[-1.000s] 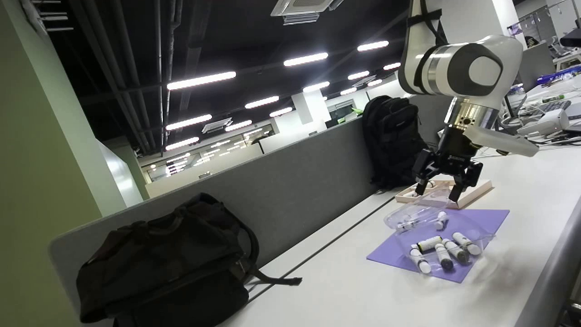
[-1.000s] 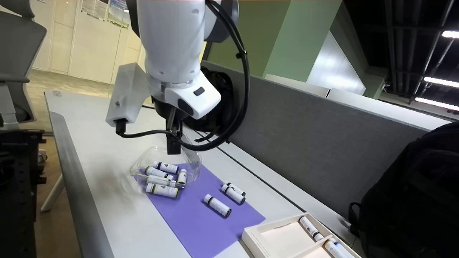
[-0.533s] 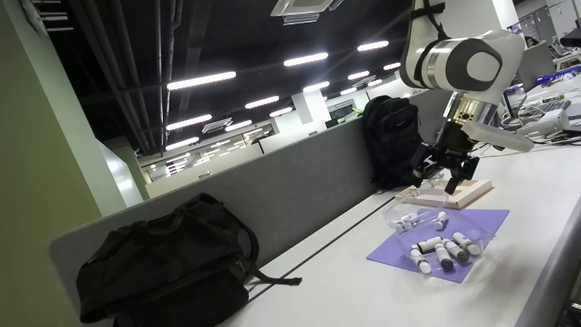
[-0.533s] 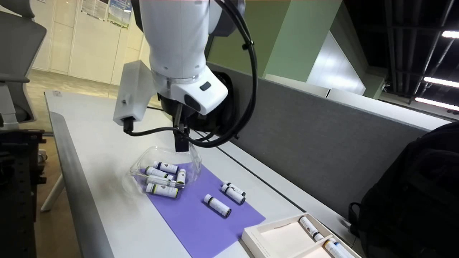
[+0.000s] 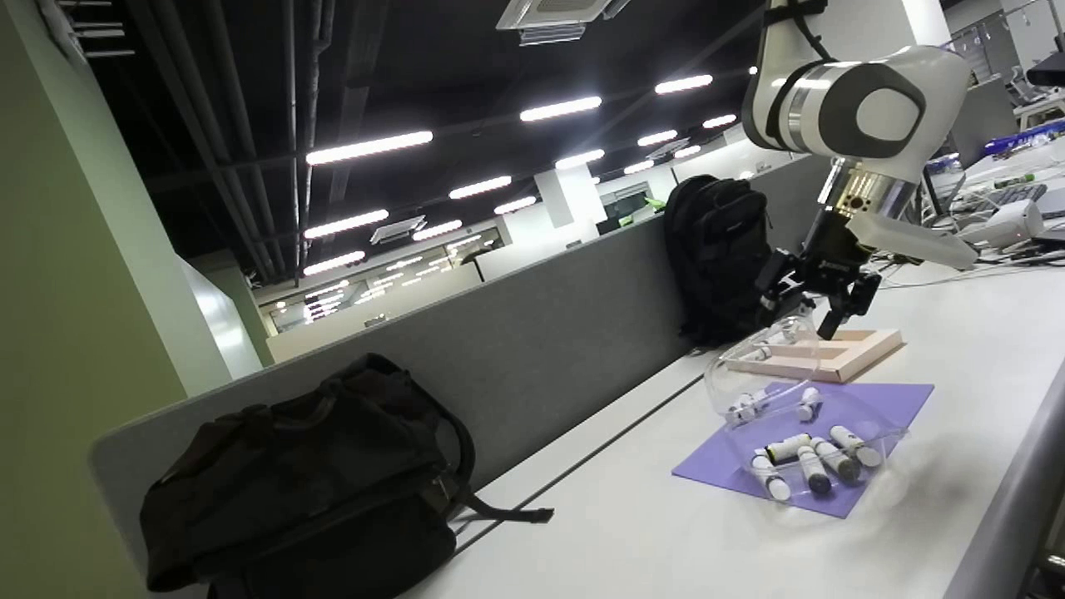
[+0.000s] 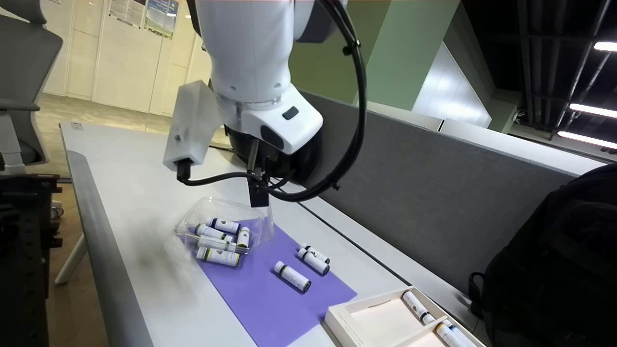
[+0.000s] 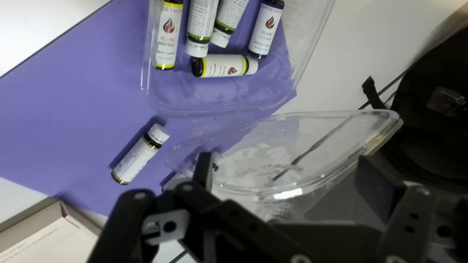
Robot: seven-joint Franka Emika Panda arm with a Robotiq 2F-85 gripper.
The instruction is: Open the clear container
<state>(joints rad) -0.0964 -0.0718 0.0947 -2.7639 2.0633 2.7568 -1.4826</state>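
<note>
The clear container's base (image 7: 219, 104) stands on a purple sheet (image 7: 84, 98) with several small white-labelled bottles (image 7: 225, 65) in it; the base also shows in both exterior views (image 5: 886, 453) (image 6: 212, 205). Its clear lid (image 7: 321, 142) is raised and tilted up away from the base, also seen in an exterior view (image 5: 761, 374). My gripper (image 7: 289, 174) is open, its fingers wide apart, with the lid's far edge between them. The right finger is close to the lid's rim; I cannot tell whether it touches. In an exterior view the gripper (image 5: 797, 323) is at the lid's top.
A loose bottle (image 7: 140, 153) lies on the purple sheet, with two more (image 6: 315, 260) beside it. A pale divided box (image 6: 366, 313) holding bottles stands beside the sheet. A grey partition (image 5: 532, 358) and black backpacks (image 5: 720, 258) line the table's back.
My gripper has risen slightly and moved right in an exterior view. The lid has tilted with it and stands more steeply. The base and bottles have stayed in place.
</note>
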